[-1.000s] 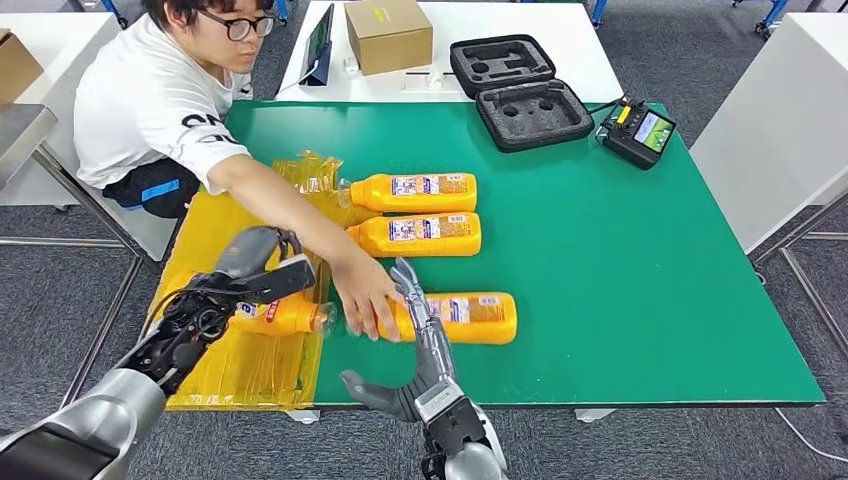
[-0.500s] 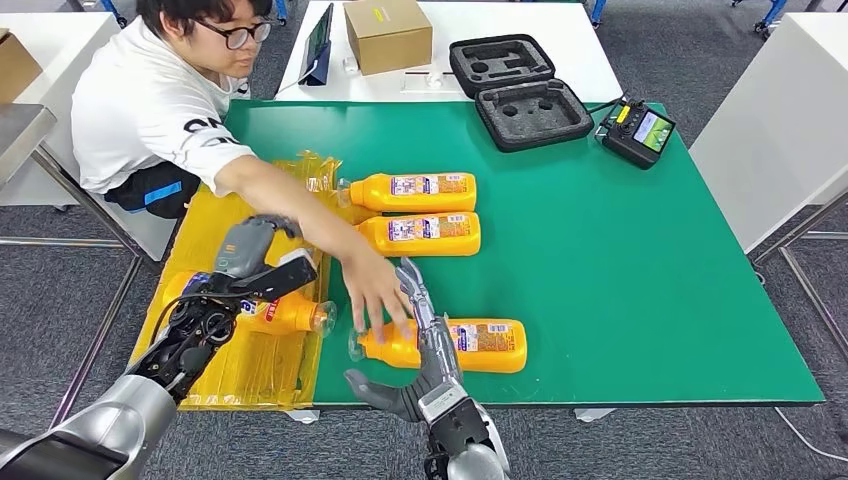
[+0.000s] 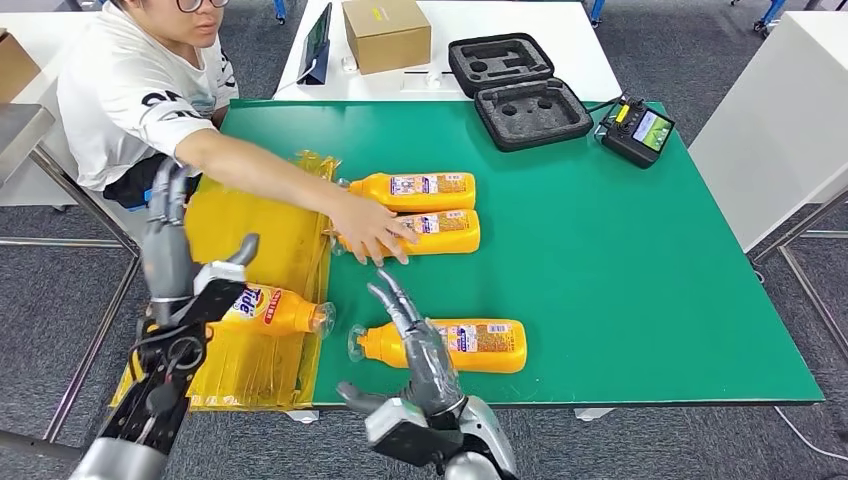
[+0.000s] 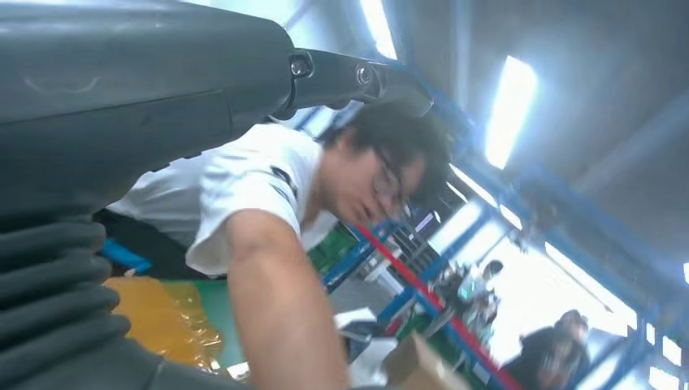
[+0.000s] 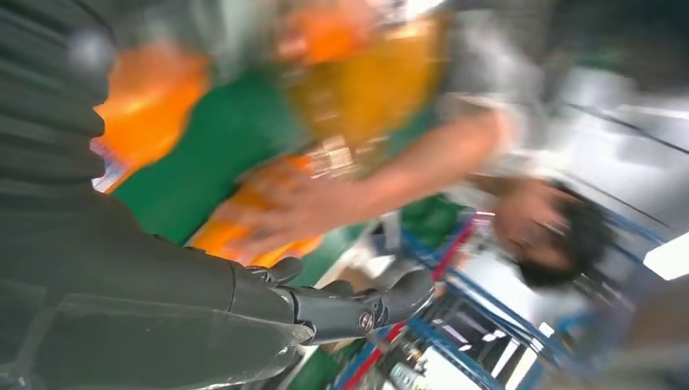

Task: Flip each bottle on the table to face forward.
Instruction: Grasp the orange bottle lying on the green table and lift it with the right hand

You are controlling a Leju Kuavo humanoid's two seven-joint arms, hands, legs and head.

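Several orange bottles lie on their sides. The near bottle (image 3: 455, 345) rests on the green table (image 3: 640, 290), cap to the left. My right hand (image 3: 415, 350) hovers over its neck end with fingers spread and nothing in them. Two more bottles lie farther back, one (image 3: 418, 190) behind the other (image 3: 440, 232). A person's hand (image 3: 370, 230) rests on the nearer of these two. Another bottle (image 3: 272, 311) lies on the yellow bag (image 3: 250, 370). My left hand (image 3: 172, 250) is raised beside it, fingers upright and apart, empty. The blurred right wrist view shows my right hand's fingers (image 5: 349, 309) and orange bottles (image 5: 146, 114).
The person (image 3: 130, 90) sits at the table's far left corner, arm reaching across it. A black foam case (image 3: 520, 90), a controller (image 3: 638, 130) and a cardboard box (image 3: 388, 35) stand at the back. The table's right half is bare green.
The person's hand left the near bottle and moved back onto the middle bottle. My left hand rose off the bag's bottle and spread upward. My right hand stayed at about the same height.
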